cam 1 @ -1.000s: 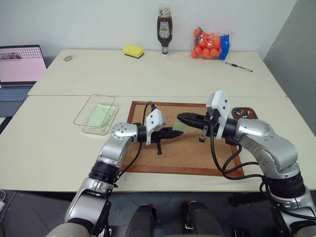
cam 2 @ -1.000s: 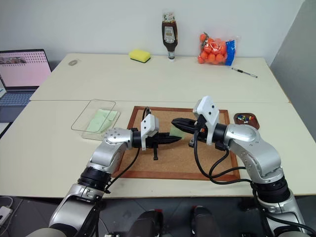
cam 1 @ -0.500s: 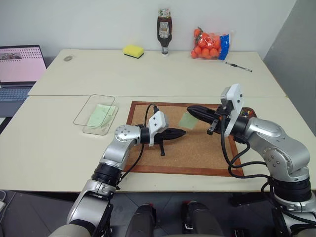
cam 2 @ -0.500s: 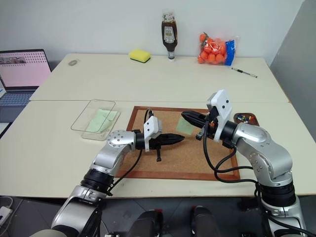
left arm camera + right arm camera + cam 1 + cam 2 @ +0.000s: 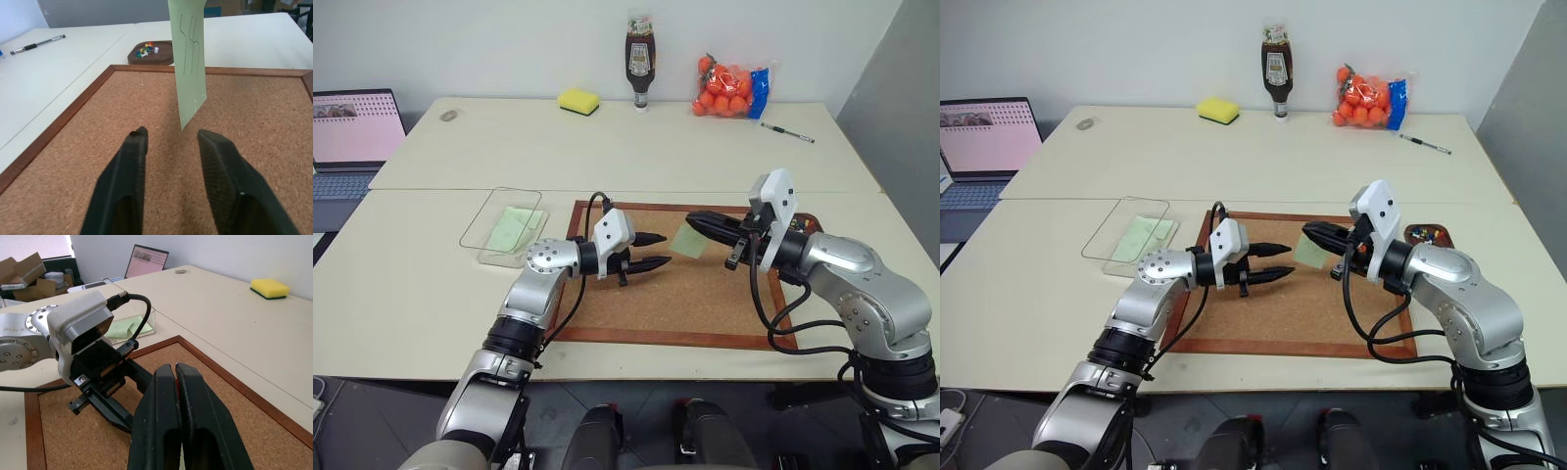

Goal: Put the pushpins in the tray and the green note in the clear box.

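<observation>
Clear box (image 5: 501, 227) sat left on counter (image 5: 411, 284), a green slip inside. Left gripper (image 5: 658, 251) stood parted, empty, over corkboard (image 5: 675, 304). Green note (image 5: 687, 241) hung pinched in closed right gripper (image 5: 691, 219). Tray (image 5: 150, 53) with pushpins (image 5: 146, 50) lay far right.

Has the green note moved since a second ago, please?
Yes. The green note, pinched in the right hand, has shifted toward the dish side of the corkboard; the left hand has opened.
</observation>
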